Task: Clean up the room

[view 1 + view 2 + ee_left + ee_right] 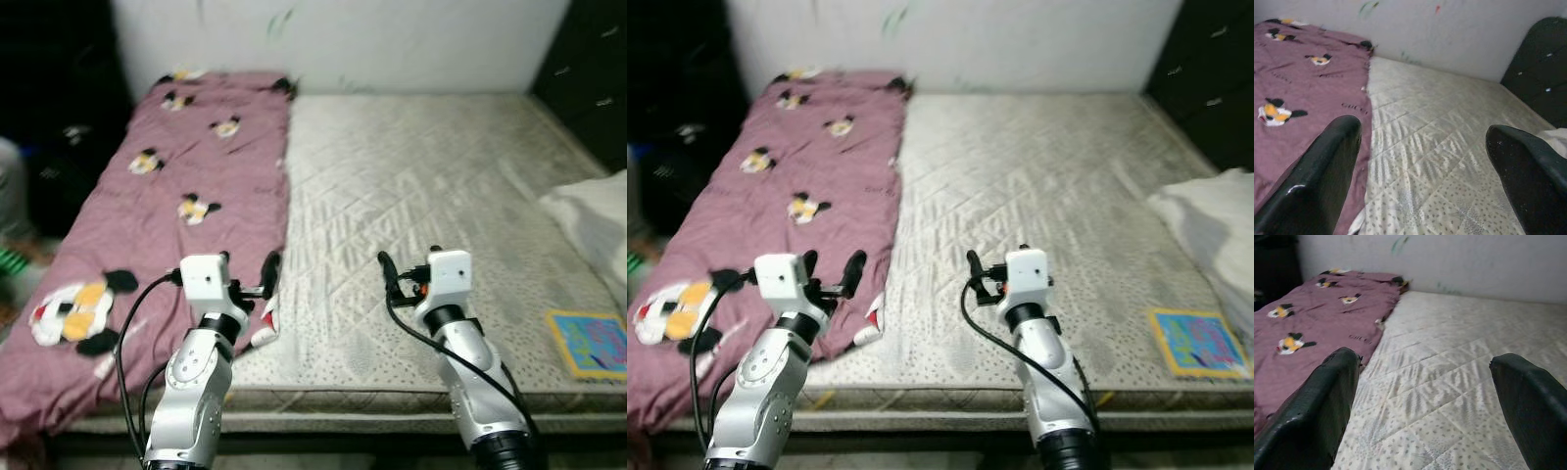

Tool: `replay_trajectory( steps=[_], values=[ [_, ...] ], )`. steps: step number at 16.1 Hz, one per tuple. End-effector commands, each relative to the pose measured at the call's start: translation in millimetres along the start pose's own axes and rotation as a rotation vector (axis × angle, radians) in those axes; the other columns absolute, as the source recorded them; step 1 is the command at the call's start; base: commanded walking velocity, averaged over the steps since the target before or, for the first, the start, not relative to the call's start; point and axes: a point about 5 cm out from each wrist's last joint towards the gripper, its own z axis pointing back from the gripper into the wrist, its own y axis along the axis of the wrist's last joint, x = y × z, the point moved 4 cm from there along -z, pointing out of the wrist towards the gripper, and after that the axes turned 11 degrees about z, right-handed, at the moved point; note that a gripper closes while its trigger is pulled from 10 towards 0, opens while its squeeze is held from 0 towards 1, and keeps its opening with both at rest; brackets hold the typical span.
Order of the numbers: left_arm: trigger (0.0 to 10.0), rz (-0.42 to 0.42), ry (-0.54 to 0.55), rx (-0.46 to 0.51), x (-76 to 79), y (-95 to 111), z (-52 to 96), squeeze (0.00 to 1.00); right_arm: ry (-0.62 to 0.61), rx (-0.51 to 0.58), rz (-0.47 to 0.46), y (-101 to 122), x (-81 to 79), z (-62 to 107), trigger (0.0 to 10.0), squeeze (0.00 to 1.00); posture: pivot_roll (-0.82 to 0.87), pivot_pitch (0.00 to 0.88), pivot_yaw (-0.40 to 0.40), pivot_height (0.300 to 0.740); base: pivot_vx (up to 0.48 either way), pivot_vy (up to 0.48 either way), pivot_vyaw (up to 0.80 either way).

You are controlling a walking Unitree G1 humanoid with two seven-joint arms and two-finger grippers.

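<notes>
- Your left gripper (pixel 257 282) is spread wide with nothing between its fingers; it hovers over the near edge of the purple blanket (pixel 176 186), right where the cloth's inner border meets the bare mattress (pixel 431 176).
- Your right gripper (pixel 404 274) is equally wide open and empty, held above the quilted mattress near the foot of the bed, well apart from any cloth.
- The blanket, printed with cartoon mice, lies flat along the robot's left side of the bed and reaches the wall; its near end droops over the mattress edge. My reading is that straightening or folding it is the step in hand.
- Drop the left fingers onto the inner border just ahead of them and pinch a firm fold of cloth, not a thin edge that could slip.
- Bring the right gripper across to the same border, farther along, so you pull evenly and the sheet does not bunch.
- Keep clear of the white bedding (pixel 598 220) and the colourful flat item (pixel 591 343) on the robot's right; dragging the blanket that way may snag them.
- The view is soft, so check the grip through the wrist views before you lift.
</notes>
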Motion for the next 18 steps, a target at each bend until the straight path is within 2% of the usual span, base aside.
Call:
replay_trajectory(
  steps=[1,18],
  values=[
    [10.0,0.013,0.018,0.0,-3.8,0.8,1.5,0.0,0.022,0.023,-0.003,7.0,-8.9,-3.1,10.0,0.0,0.02,0.045,0.017,0.74,0.0,0.48,0.0],
    [10.0,0.009,0.018,0.004,-3.7,1.3,0.1,0.0,0.058,0.034,0.036,8.1,-14.6,-3.8,10.0,0.0,0.02,0.038,0.014,0.74,0.0,0.48,0.0]
  ],
)
